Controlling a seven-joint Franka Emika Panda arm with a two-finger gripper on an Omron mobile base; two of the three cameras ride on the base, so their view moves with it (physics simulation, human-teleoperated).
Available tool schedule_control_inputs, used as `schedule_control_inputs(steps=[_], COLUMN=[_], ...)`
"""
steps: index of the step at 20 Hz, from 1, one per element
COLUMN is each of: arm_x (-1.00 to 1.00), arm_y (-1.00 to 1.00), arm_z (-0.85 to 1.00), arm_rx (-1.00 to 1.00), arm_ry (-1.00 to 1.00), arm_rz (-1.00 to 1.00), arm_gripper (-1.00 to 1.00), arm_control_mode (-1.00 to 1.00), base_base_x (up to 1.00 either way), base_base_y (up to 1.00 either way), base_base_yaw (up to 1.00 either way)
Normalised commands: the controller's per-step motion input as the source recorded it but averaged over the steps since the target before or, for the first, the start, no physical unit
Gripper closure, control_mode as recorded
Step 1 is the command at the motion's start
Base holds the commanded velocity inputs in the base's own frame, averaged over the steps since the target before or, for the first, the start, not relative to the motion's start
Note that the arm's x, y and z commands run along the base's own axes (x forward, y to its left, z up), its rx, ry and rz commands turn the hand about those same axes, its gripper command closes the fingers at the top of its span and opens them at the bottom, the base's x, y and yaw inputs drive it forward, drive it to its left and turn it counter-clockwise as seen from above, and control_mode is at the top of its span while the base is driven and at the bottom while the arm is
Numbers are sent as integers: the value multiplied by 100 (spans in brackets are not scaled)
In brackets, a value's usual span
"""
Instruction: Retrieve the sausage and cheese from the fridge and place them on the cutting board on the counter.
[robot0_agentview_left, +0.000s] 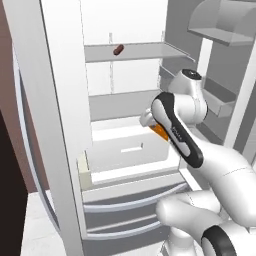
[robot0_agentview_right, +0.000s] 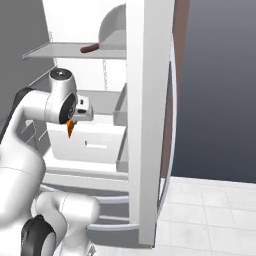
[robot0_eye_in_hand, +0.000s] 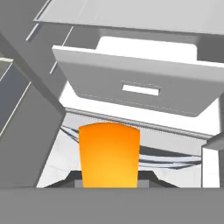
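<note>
Fridge (robot0_agentview_left: 125, 150) interior: pincer (robot0_eye_in_hand: 109, 181) clamps cheese (robot0_eye_in_hand: 109, 153).

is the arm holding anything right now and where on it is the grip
Yes, the cheese. The end effector grips the orange wedge at one end, and the rest sticks out beyond the fingertips. The sausage lies untouched on the upper fridge shelf.

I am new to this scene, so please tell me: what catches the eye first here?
The bright orange cheese, held in the tool in front of the open fridge, stands out against all the white and grey. Next comes the small reddish-brown sausage, lying alone on the upper shelf.
</note>
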Motion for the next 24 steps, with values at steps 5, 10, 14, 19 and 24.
schedule_control_inputs(steps=[5, 10, 14, 19, 24], arm_x=[0, 0, 0, 0, 0], arm_y=[0, 0, 0, 0, 0], arm_z=[0, 0, 0, 0, 0], arm_rx=[0, 0, 0, 0, 0], arm_ry=[0, 0, 0, 0, 0], arm_rz=[0, 0, 0, 0, 0], arm_gripper=[100, 100, 100, 100, 100], arm_control_mode=[100, 100, 100, 100, 100], base_base_x=[-60, -14, 0, -19, -40], base_base_y=[40, 11, 0, 17, 65], base_base_yaw=[-9, -2, -6, -22, -33])
